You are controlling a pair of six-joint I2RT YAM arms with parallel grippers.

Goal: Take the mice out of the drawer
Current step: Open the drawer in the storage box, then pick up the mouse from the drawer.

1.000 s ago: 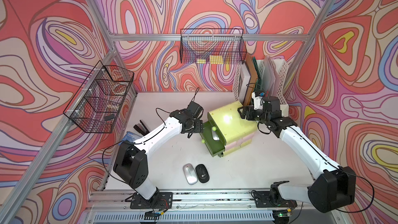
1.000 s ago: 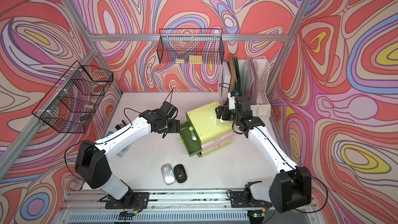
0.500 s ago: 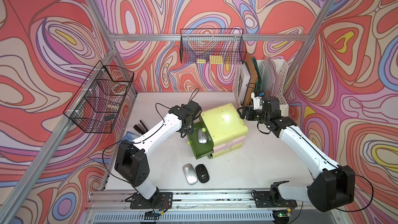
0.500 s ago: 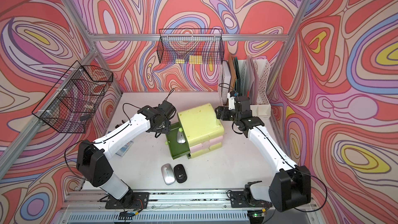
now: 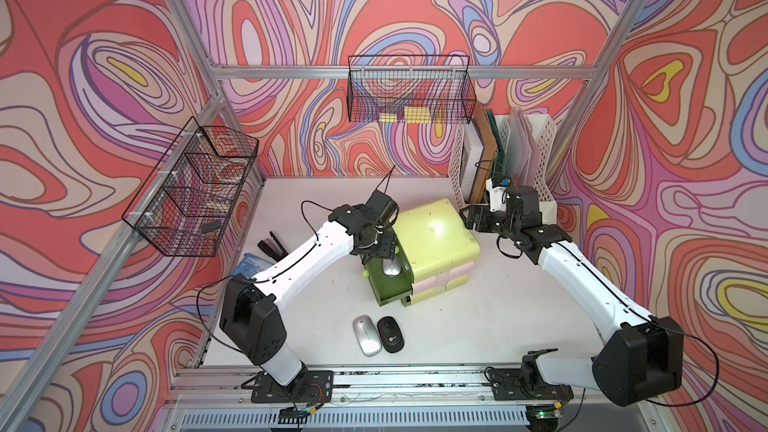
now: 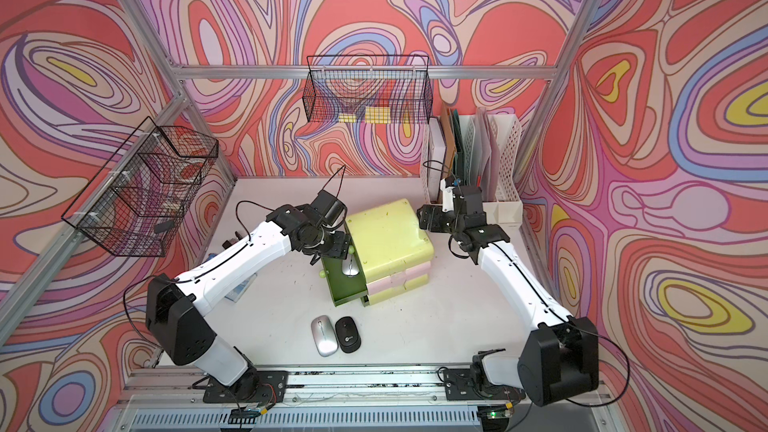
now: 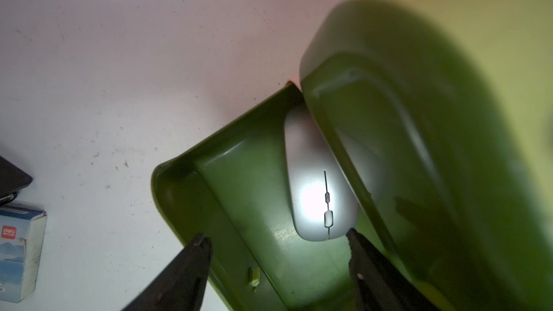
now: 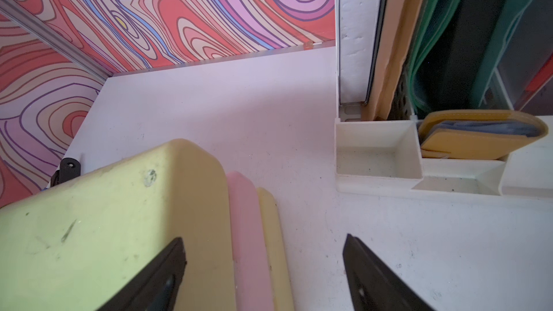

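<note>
The dark green top drawer (image 5: 388,290) of the yellow-green drawer unit (image 5: 436,238) stands pulled out. In it lies a silver mouse (image 5: 391,268), half under the unit's lid (image 7: 314,192). My left gripper (image 5: 380,249) hangs open just above the drawer (image 7: 276,236). One fingertip (image 7: 354,240) is close beside the mouse's end, and the other is over the drawer's outer wall. A silver mouse (image 5: 366,335) and a black mouse (image 5: 390,334) lie side by side on the table in front. My right gripper (image 5: 471,220) is open at the unit's back right corner (image 8: 263,239), holding nothing.
Behind the right gripper stands a white file organiser (image 5: 507,160) with low trays (image 8: 377,157). Wire baskets hang on the left wall (image 5: 195,189) and the back wall (image 5: 409,93). A black stapler (image 5: 272,245) and a small blue-white box (image 7: 21,249) lie left of the left arm.
The drawer unit has slid left and turned, its open drawer now pointing more squarely to the left. My left gripper has moved only a little. The right gripper has stayed put.
</note>
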